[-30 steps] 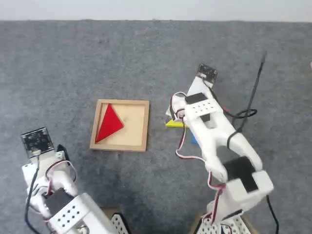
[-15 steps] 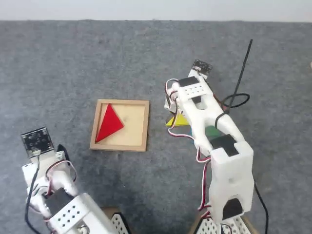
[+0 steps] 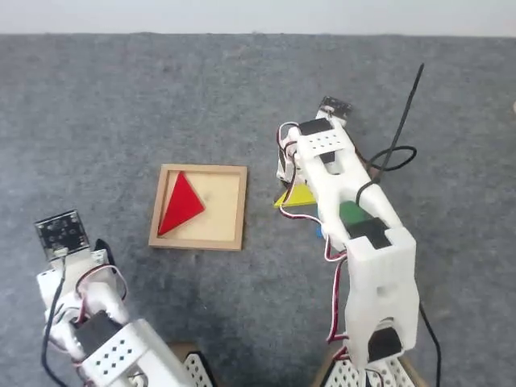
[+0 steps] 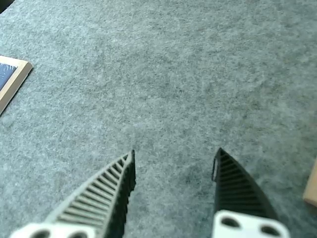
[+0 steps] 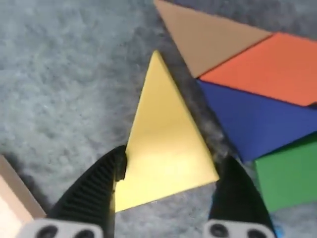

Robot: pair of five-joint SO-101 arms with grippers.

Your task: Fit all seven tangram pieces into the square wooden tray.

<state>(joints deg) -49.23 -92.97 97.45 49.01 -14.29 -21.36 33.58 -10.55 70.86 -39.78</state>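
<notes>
The square wooden tray point(image 3: 235, 211) lies on the grey carpet with a red triangle point(image 3: 181, 201) in its left half. To its right, under my right arm point(image 3: 330, 173), lie the loose pieces: a yellow triangle point(image 5: 163, 148), a tan triangle point(image 5: 208, 32), an orange piece point(image 5: 267, 67), a blue piece point(image 5: 257, 124) and a green piece point(image 5: 287, 173). My right gripper point(image 5: 168, 171) is closed on the yellow triangle's wide end. My left gripper point(image 4: 176, 158) is open over bare carpet at the front left, holding nothing.
In the high view the yellow triangle point(image 3: 297, 196) and green piece point(image 3: 352, 214) show beside the right arm. Black cables point(image 3: 395, 153) trail right of the arm. A tray corner point(image 4: 12, 79) shows in the left wrist view.
The right arm has come down a little and turned slightly, closing its gripper on the yellow triangle. The left arm has not moved.
</notes>
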